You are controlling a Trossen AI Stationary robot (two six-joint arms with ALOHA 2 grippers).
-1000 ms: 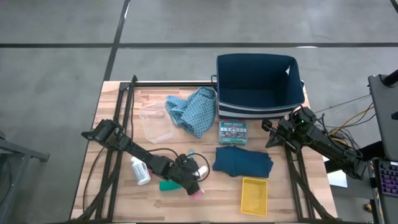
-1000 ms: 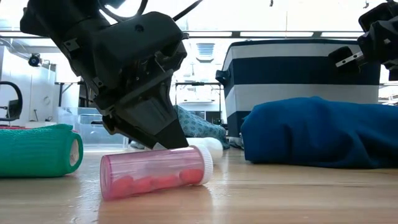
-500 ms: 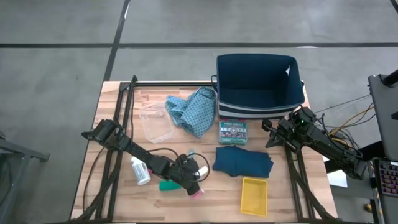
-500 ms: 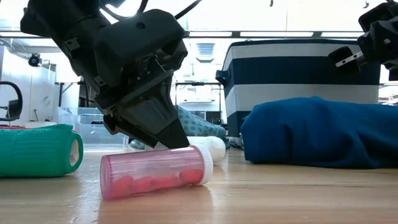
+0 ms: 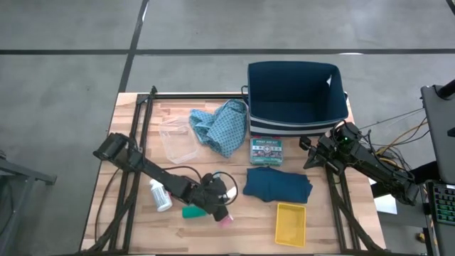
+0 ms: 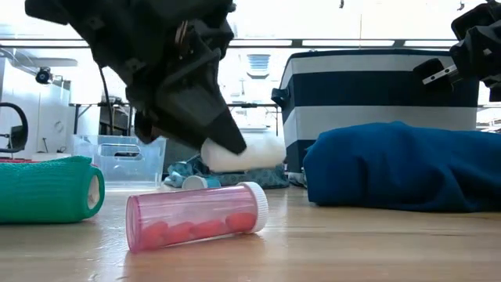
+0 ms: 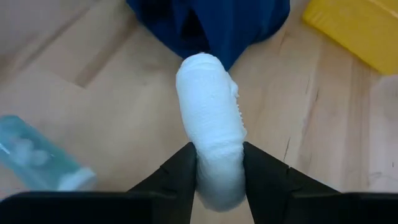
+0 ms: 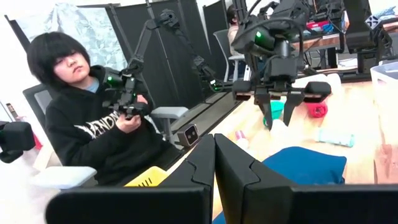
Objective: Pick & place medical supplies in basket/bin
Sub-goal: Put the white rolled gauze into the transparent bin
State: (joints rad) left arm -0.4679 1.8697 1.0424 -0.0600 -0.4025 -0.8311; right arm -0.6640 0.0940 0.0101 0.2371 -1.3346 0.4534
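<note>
Light wooden table (image 5: 135,139) carries everything. Navy fabric bin with a white band (image 5: 297,99) sits at the far right side, open top. Dark teal folded cloth (image 5: 277,184) lies near the table's middle, just in front of a small printed box (image 5: 267,150) that sits against the bin. Light-blue patterned cloth (image 5: 220,125) is bunched left of the bin, beside a clear plastic container (image 5: 178,144). Yellow rectangular tray (image 5: 291,222) is at the near edge, in front of the teal cloth. Left gripper (image 6: 227,145) is over the near-centre of the table, clenched on a white gauze-like cylinder (image 7: 209,149), which is held lifted clear of the tabletop. Right gripper (image 8: 214,155) hangs by the bin's near right corner, fingers pressed together, holding nothing. Green wrapped cylinder (image 6: 48,189) and pink clear-walled vial with a white cap (image 6: 196,215) lie on their sides below the left gripper. White pill bottle (image 5: 160,195) lies left of them.
</note>
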